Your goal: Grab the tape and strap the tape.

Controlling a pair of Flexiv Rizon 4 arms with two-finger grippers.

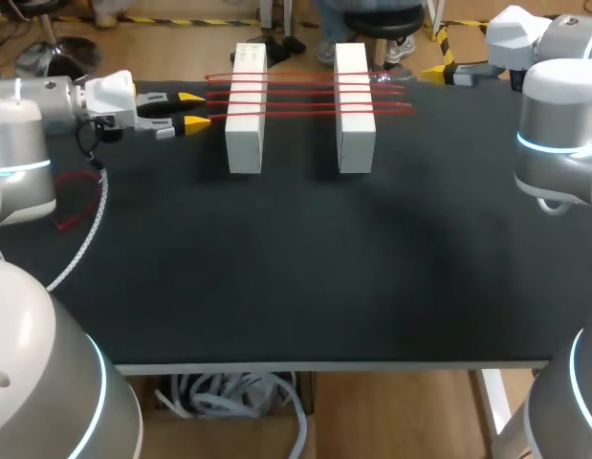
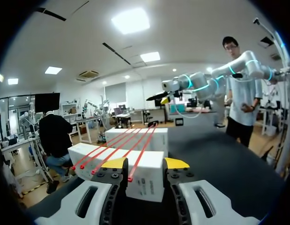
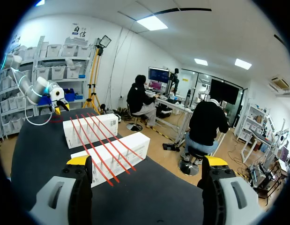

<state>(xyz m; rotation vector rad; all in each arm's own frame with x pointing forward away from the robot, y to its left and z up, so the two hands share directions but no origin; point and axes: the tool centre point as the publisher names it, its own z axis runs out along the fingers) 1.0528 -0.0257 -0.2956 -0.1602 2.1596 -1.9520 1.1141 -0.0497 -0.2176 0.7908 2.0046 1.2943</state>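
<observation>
Left pincer [image 1: 194,109]: fingers moderately apart, nothing between them, held level over the surface [image 1: 296,277]. Just ahead of its tips is the side of a white block [image 1: 246,124], close but with a small gap and no contact. A second white block [image 1: 355,129] sits beyond the first, parallel to it and apart from it.

Red tape [image 1: 305,91]: five thin strands side by side, stretched across the tops of both blocks. They run away from the left pincer toward the right pincer [image 1: 437,70]. In the left wrist view the strand ends stick out past the near edge of the first block, directly ahead of the yellow tips and slightly above them. No finger touches the tape.

Right pincer: fingers wide apart and holding nothing. It hangs past the second block, well apart from it. In its own wrist view both blocks and the tape lie ahead, off toward one finger's side.

Behind the left pincer, by its arm, a red cable [image 1: 74,201] and a white cord [image 1: 85,234] lie on the surface.
</observation>
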